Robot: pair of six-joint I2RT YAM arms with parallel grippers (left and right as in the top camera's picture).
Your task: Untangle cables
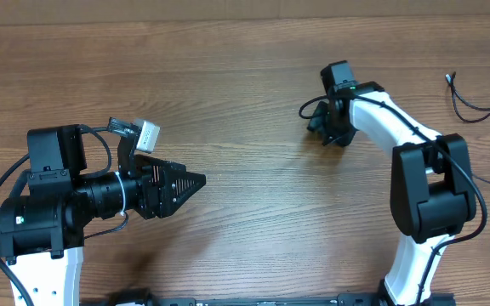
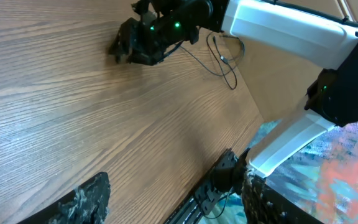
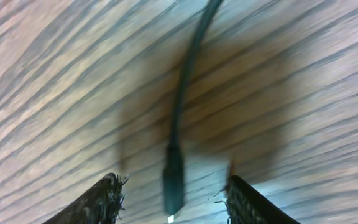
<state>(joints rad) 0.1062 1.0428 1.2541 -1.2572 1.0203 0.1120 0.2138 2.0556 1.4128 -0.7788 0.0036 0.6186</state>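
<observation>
- Your right claw is tipped down at the worktop, its fingers spread on either side of a plug. The plug lies flat between them and nothing is pinched yet.
- That plug ends one thin black cable, and is hidden from above under the claw. The wrist view is smeared, so you cannot tell how near the pads are to the plug.
- The other cables lie well apart, at the far right edge of the worktop, curving loosely and running out of view.
- My read is that you are well along. No knotted bundle shows anywhere and the near cable sits on its own. Whether the right-edge strands still cross each other off frame cannot be told, so treat that part as unchecked.
- Your left claw is open and holds nothing. It points across the worktop toward the right arm, well short of any cable.
- The right arm's own body hides most of the near cable from overhead.
- The right-edge cables lie close to the worktop's edge, so a careless pull could drag them off.
</observation>
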